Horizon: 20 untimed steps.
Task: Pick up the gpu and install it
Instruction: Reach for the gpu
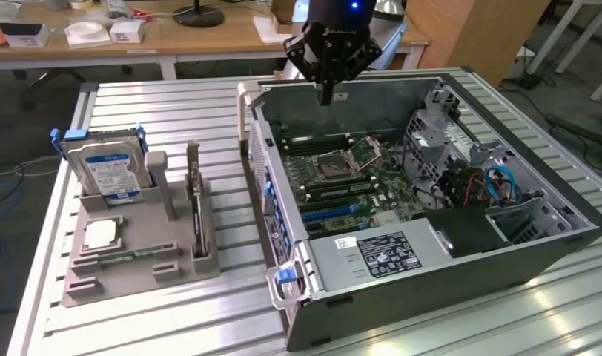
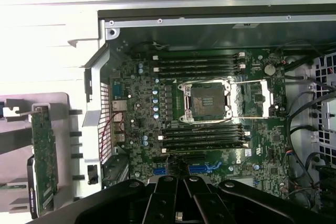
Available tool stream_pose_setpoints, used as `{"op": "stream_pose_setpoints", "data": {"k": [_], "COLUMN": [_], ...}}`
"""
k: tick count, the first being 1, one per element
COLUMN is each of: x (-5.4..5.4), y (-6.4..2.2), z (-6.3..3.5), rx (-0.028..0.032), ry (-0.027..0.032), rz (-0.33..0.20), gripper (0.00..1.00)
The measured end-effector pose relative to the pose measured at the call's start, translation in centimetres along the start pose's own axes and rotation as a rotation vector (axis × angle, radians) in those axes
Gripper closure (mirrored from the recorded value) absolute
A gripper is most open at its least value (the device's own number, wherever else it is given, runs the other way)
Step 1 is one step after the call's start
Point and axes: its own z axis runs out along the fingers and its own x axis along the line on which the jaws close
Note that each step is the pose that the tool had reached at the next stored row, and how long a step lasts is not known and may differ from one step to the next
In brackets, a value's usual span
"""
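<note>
The gpu (image 1: 195, 199) stands on edge in a slot of the grey holder (image 1: 182, 271) on the exterior view's left, a thin dark card with a metal bracket. The wrist view shows its green board (image 2: 44, 153) beside the case. My gripper (image 1: 327, 97) hangs shut and empty over the far end of the open computer case (image 1: 430, 289), well apart from the gpu. From the wrist, its fingers (image 2: 181, 179) meet above the motherboard (image 2: 210, 103), near the blue expansion slots (image 2: 202, 168).
A hard drive (image 1: 103, 169) with a blue-white label stands in the holder, with a processor (image 1: 101, 233) and a memory stick (image 1: 133, 256) lying before it. The case holds a power supply (image 1: 380, 252) and drive cage (image 1: 434, 148). Desks stand behind the slatted table (image 1: 182, 111).
</note>
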Motion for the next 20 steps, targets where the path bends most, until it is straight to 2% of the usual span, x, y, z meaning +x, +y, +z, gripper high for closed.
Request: {"op": "stream_pose_setpoints", "data": {"k": [4,20], "x": [0.39,0.68], "y": [-0.03,-0.06], "z": [0.02,0.06], "rx": [0.0000,0.0001], "ry": [0.0004,0.0017], "rz": [0.000,0.000], "gripper": [0.90,0.90]}}
